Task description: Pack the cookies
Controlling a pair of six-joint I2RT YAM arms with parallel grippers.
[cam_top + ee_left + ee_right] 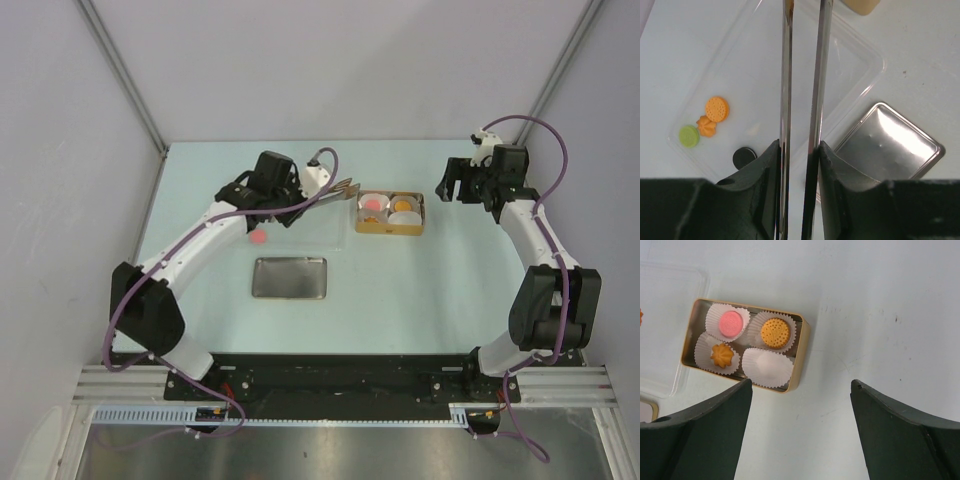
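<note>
My left gripper is shut on metal tongs, whose two blades stand slightly apart; their tips are out of the wrist view. In the top view the tongs point at the gold tin. Loose cookies lie on a clear plastic tray: a round orange one, an orange flower, a green one and a black one. The tin holds paper cups with a pink cookie, a round orange one and an orange flower; one cup is empty. My right gripper is open and empty over bare table beside the tin.
A metal lid lies flat in front of the clear tray and shows in the left wrist view. A pink cookie lies near the tray's near left part. Grey walls enclose the table on three sides.
</note>
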